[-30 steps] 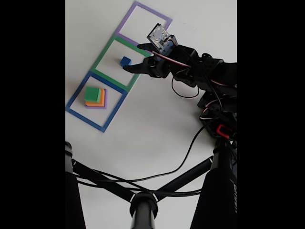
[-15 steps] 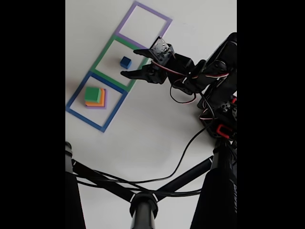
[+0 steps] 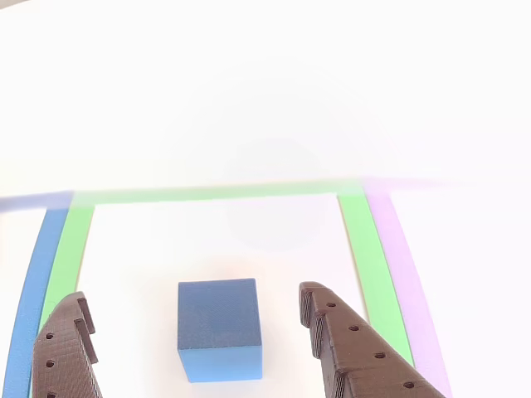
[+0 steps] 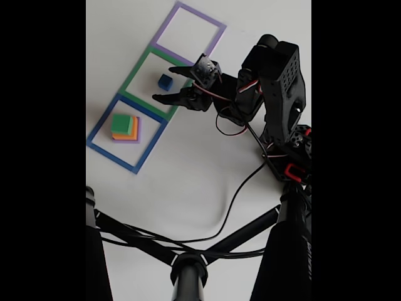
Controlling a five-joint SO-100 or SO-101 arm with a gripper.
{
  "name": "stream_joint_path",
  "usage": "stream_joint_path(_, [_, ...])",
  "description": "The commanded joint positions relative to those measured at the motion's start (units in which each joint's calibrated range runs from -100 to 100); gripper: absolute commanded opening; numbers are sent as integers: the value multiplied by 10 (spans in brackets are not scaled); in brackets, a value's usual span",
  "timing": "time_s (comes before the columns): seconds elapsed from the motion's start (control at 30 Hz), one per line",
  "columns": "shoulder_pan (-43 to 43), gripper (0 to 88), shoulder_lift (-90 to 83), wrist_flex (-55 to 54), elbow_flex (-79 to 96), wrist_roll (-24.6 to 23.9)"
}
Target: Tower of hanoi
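Blue tape frames the leftmost square (image 4: 100,141) on my white table (image 4: 188,169) in the fixed view, and inside it I see the stack of blocks: a green block (image 4: 122,124) on top, an orange-yellow edge (image 4: 123,135) just under it, and a purple block (image 4: 136,132) showing at the bottom and right. None of the stack touches the tape.

Next along, the green tape square (image 4: 135,78) holds the small blue cube (image 4: 165,81), which sits flat on the table toward the right half of that square. My gripper (image 4: 169,83) is spread wide, one dark finger (image 4: 178,70) above the cube in this view and the other finger (image 4: 164,98) below it, so the cube lies between the fingertips with bare table on either side. I cannot tell from here how high the tips sit above the surface.

From the other view, the same cube (image 3: 219,327) stands between the two brown fingers (image 3: 348,348), clearly apart from both, with the green tape running behind it and down each side. Blue tape edges the far left, purple tape (image 3: 406,274) the right.

Further right in the fixed view lies the purple tape square (image 4: 168,28), then the arm (image 4: 276,81) with its trailing black cable (image 4: 232,200).
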Motion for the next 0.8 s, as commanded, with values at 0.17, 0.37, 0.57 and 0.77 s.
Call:
stream_joint_path(0.17, [-7, 262, 27, -32, -22, 0])
stream_joint_path(0.37, [-4, 232, 38, -33, -23, 0])
stream_joint_path(0.57, [-11, 152, 47, -34, -33, 0])
stream_joint_path(0.77, [-21, 82, 53, -34, -38, 0])
